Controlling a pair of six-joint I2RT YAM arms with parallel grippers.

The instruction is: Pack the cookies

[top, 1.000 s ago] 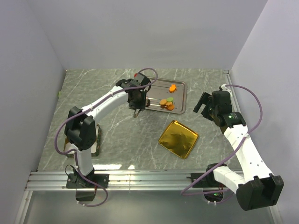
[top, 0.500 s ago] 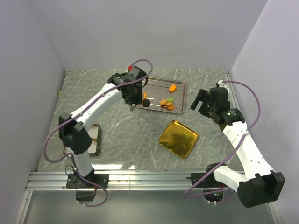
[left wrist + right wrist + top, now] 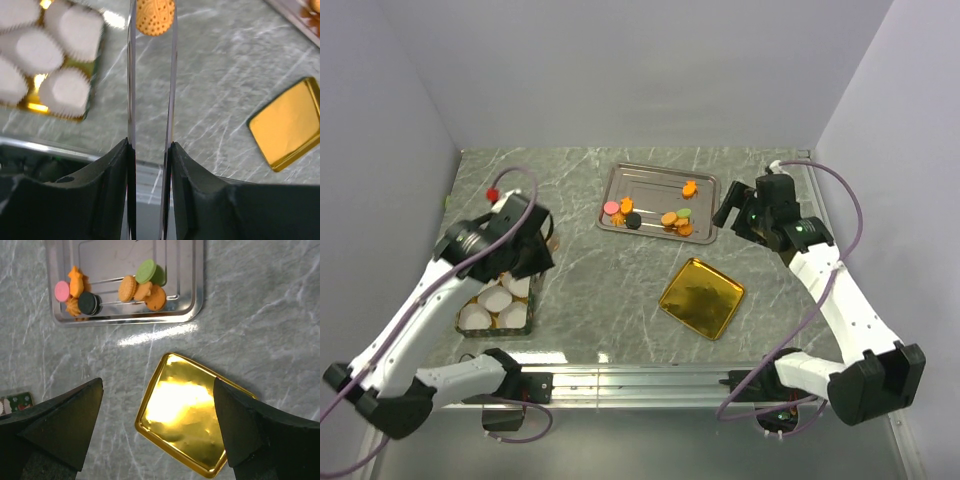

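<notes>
My left gripper point(image 3: 546, 250) is shut on a round orange cookie point(image 3: 155, 19), pinched between the fingertips. It hangs above the table just right of the box point(image 3: 528, 318) of white paper cups point(image 3: 65, 90). The other cookies lie on the steel tray point(image 3: 705, 200): a pink one point(image 3: 611, 208), a green one point(image 3: 685, 213), a black one point(image 3: 633, 220) and several orange ones point(image 3: 670, 219). They also show in the right wrist view point(image 3: 127, 287). My right gripper point(image 3: 732, 212) is open and empty, held above the table right of the tray.
A gold tin lid point(image 3: 702, 297) lies on the marble table between the arms and shows under the right gripper point(image 3: 192, 415). White walls enclose the table on three sides. An aluminium rail point(image 3: 640, 385) runs along the near edge.
My left arm has swung from the steel tray to the left and nearer, carrying the orange cookie to beside the box of cups. My right gripper has drifted slightly towards the tray.
</notes>
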